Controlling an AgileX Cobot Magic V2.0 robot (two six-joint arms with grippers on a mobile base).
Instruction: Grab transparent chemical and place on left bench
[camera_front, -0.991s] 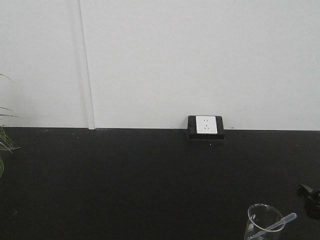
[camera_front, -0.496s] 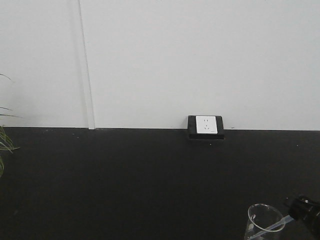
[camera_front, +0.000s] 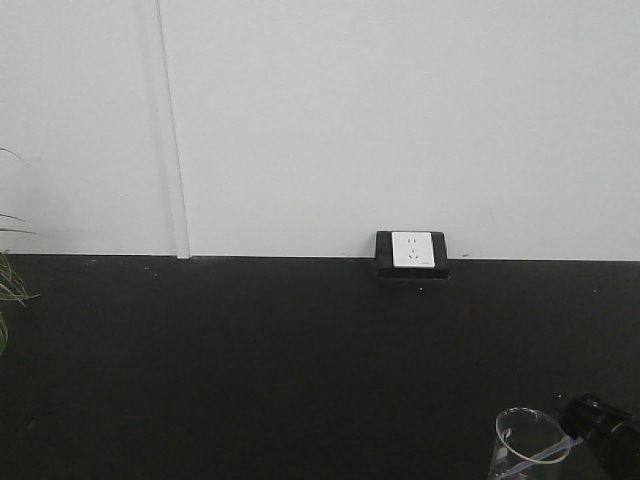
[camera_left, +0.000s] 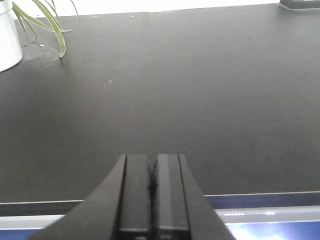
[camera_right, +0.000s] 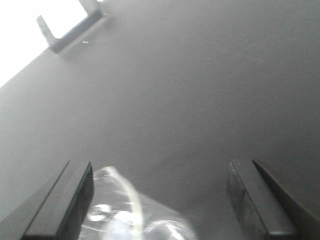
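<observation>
Countertop (camera_front: 250, 360): matte black.
Wall socket (camera_front: 412, 251): white, black-framed, at back edge.
Beaker (camera_front: 527, 445): clear, upright.
Plant (camera_left: 42, 22): green leaves, white pot (camera_left: 9, 37).

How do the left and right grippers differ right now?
The left gripper is shut, holding nothing; the right gripper is wide open. The left gripper hangs over black countertop; the right gripper is by the beaker holding the clear pipette. Both have black fingers.

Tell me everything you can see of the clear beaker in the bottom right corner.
The beaker looks like clear glass, upright, with an open round rim; its lower part is cut off by the frame. Around it is the black countertop. A thin clear pipette leans inside, toward the right rim. The right gripper, open, is close by; contact is unclear.
</observation>
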